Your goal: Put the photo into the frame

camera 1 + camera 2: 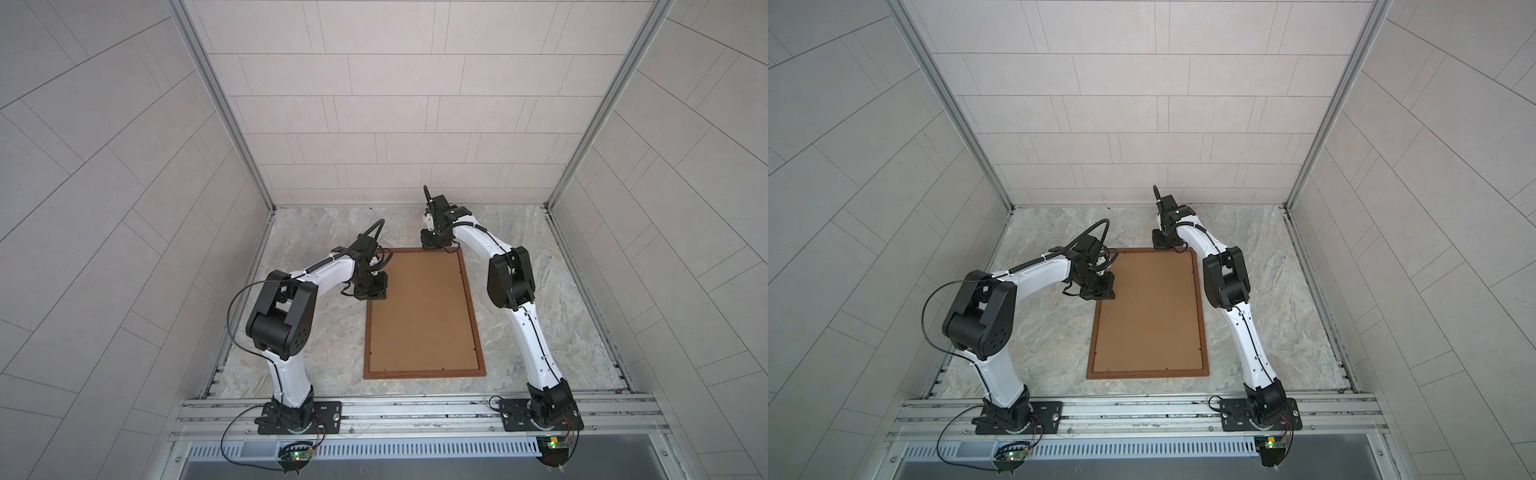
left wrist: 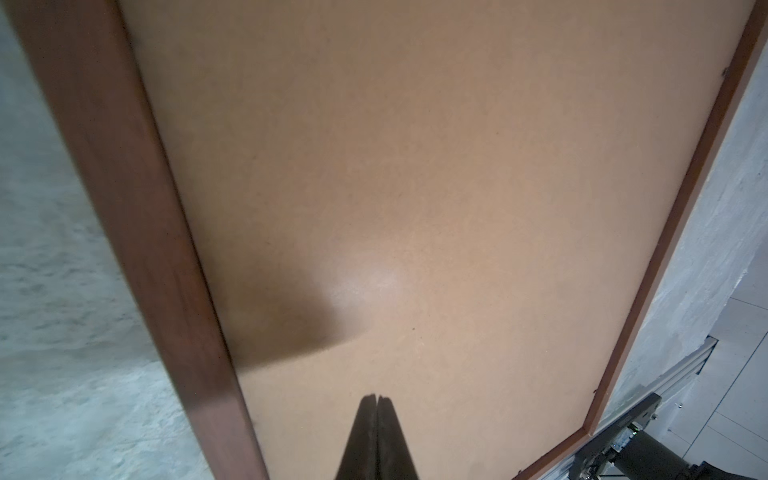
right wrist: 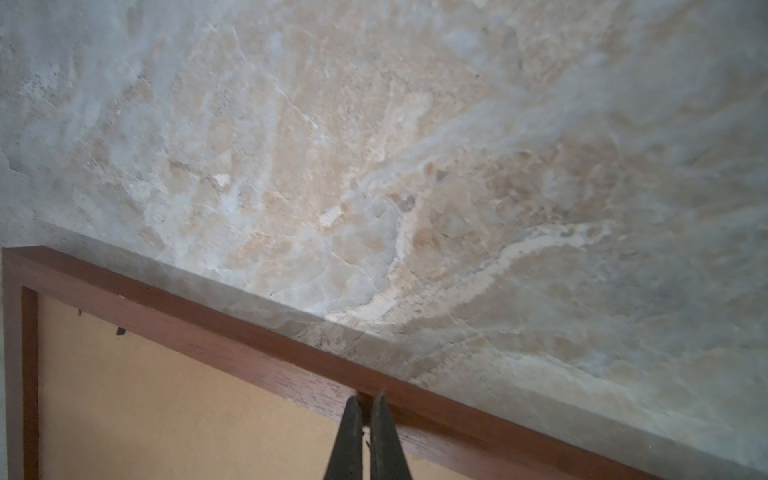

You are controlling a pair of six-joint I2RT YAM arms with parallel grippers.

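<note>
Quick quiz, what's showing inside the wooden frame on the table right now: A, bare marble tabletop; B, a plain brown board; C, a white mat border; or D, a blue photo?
B: in both top views a plain brown board fills the frame from rail to rail, with no print or mat showing.
</note>
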